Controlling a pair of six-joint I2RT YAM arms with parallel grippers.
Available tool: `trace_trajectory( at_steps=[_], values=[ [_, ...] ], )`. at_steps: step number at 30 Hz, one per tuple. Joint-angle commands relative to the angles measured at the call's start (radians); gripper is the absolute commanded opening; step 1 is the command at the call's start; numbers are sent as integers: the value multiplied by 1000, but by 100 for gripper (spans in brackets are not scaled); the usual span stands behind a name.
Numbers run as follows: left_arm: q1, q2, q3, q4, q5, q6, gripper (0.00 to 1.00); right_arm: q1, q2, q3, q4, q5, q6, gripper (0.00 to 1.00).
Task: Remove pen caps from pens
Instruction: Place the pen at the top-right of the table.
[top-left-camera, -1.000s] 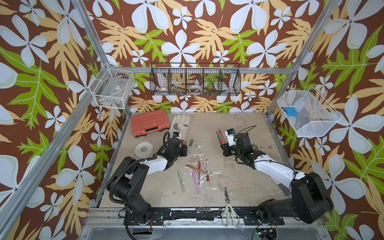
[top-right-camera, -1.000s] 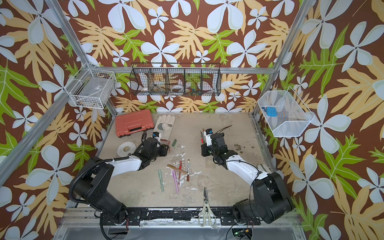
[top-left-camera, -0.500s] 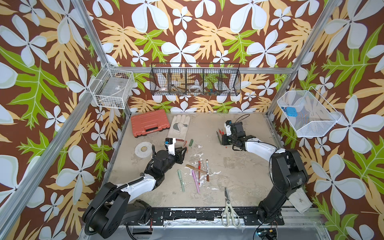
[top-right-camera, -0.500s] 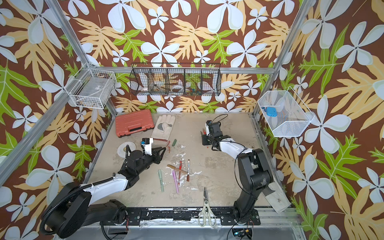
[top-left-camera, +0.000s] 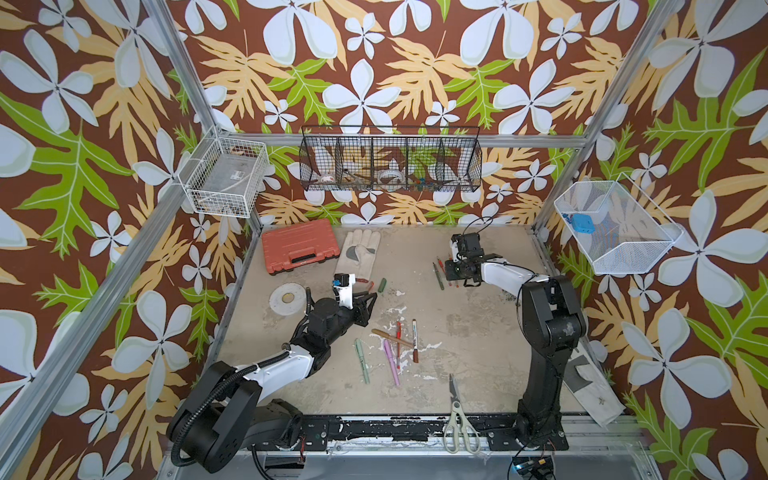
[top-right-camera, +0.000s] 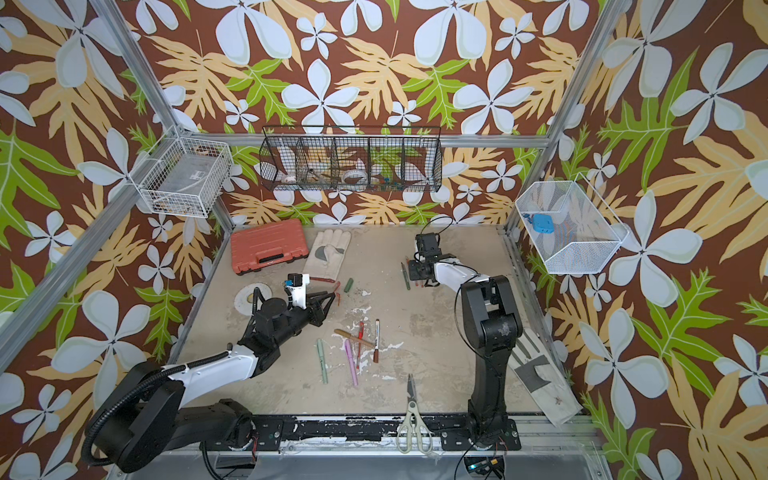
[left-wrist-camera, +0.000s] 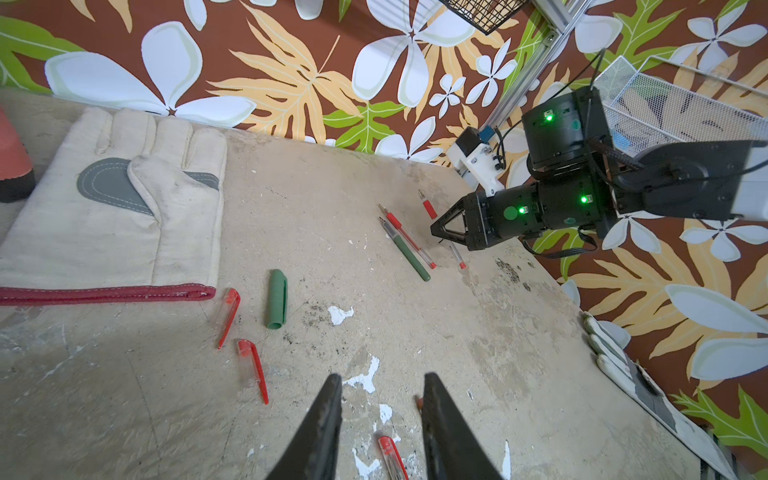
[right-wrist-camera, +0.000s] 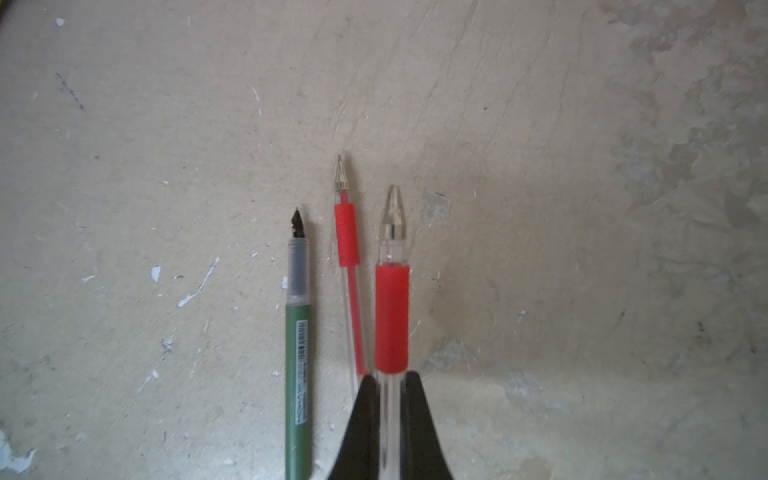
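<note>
My right gripper (right-wrist-camera: 390, 380) is shut on an uncapped red-and-clear pen (right-wrist-camera: 392, 316), low over the table at the back right (top-left-camera: 450, 275). Beside that pen lie another uncapped red pen (right-wrist-camera: 347, 241) and an uncapped dark green pen (right-wrist-camera: 298, 357). My left gripper (left-wrist-camera: 380, 386) hangs open over bare table (top-left-camera: 371, 302), with nothing between its fingers. Near it lie two red-and-clear pen caps (left-wrist-camera: 228, 311), (left-wrist-camera: 251, 365) and a dark green cap (left-wrist-camera: 277, 298). Several capped pens form a loose heap mid-table: pale green (top-left-camera: 361, 359), pink (top-left-camera: 390, 362), tan (top-left-camera: 392, 337), white-and-brown (top-left-camera: 414, 341).
An orange case (top-left-camera: 299, 251) and a work glove (top-left-camera: 358, 257) lie at the back left, with a tape roll (top-left-camera: 286, 297) nearer. Grey-handled scissors (top-left-camera: 457, 419) lie at the front edge. A second glove (top-left-camera: 590, 386) lies along the right side. Wire baskets hang on the walls.
Both arms have changed posture. The left arm now stretches low from the front left. The right arm's elbow stands upright, and its gripper has shifted slightly toward the back with the pen.
</note>
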Motion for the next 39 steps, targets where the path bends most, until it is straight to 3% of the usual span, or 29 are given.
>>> trace_trajectory(
  at_steps=[1, 8, 26, 34, 39],
  values=[
    [-1, -1, 9, -1, -9, 9, 35, -11, 33, 37, -44, -2, -8, 0],
    [-1, 1, 10, -5, -3, 9, 35, -19, 108, 129, -105, 13, -30, 2],
    [-2, -26, 24, -76, -88, 13, 34, -21, 147, 147, -121, -16, -25, 21],
    [-1, -30, 25, -79, -88, 14, 34, -25, 98, 150, -126, -9, -22, 22],
    [-1, -36, 27, -84, -85, 12, 34, -25, -32, 100, -103, -2, -7, 27]
  ],
)
